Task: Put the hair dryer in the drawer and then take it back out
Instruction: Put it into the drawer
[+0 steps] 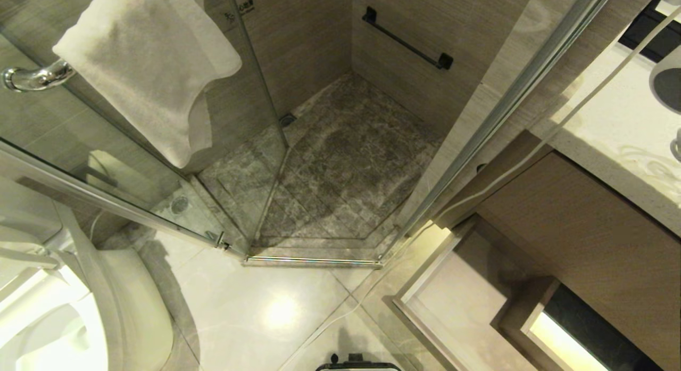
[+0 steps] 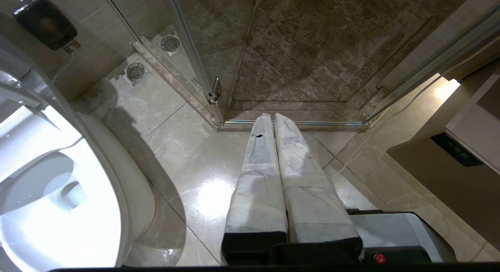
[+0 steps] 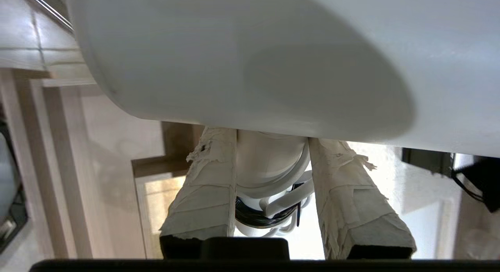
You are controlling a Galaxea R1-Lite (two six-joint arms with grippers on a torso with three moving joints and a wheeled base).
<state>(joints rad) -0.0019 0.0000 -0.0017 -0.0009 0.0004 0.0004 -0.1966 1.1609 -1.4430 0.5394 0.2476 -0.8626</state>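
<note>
In the bathroom, above the open drawer [image 1: 457, 296], the right end effector [image 3: 271, 174] squeezes the hair dryer [image 3: 250, 57] handle, and its curly cord [image 3: 273, 201] might snag the drawer's edge.

Pale stone table [image 1: 601, 121] (vanity top, far right): white cord [image 1: 652, 166] hangs coiled above it. Glossy tiled floor [image 1: 255, 312] carries the toilet [image 1: 127, 318] and the robot's base [image 1: 357, 365].

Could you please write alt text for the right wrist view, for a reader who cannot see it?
The right hand grips the white hair dryer by its handle, its fat barrel filling the upper view. Its coiled cord bunches between the taped fingers, above beige wood-grain cabinetry.
</note>
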